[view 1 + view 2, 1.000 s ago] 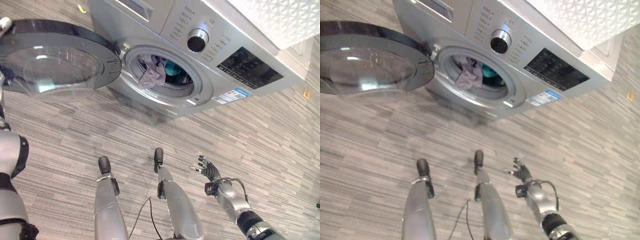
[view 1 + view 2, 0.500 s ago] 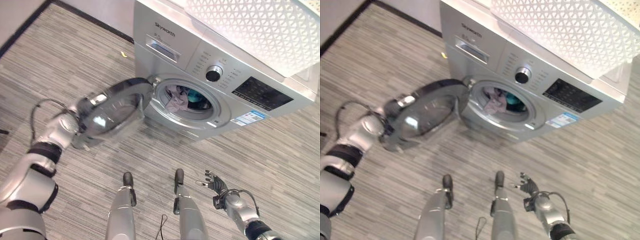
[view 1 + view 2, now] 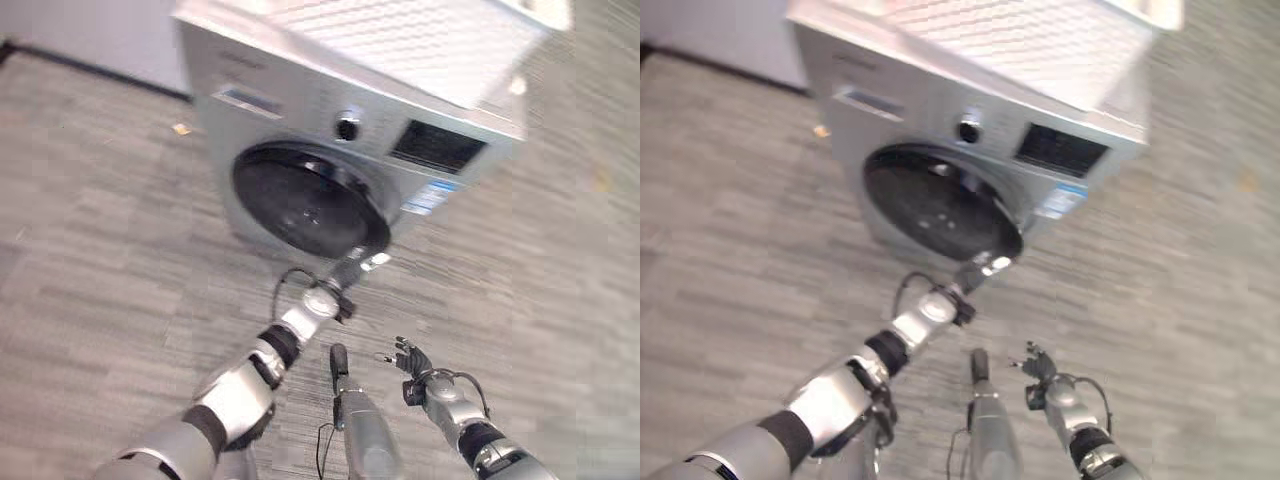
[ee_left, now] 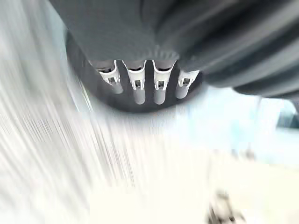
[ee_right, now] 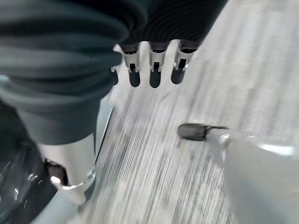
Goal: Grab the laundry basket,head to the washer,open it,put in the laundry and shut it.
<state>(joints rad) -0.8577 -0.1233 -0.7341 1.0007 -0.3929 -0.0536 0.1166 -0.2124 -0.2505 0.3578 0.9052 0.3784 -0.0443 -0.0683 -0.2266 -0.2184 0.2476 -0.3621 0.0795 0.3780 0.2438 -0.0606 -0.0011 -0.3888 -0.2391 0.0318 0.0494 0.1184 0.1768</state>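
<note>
The left robot hand, fingers straight, is swinging the door toward the washer, laundry hidden behind it. It should be pushing squarely near the rim until latching. The right robot hand is hanging relaxed below the washer.

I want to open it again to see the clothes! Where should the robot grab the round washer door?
Probably the door's lower right rim, where the left hand rests now. The hinge seems to sit on the opposite, upper left side, so that edge should swing out. Come from the front and hook fingers behind the rim. No handle is clear enough to see.
</note>
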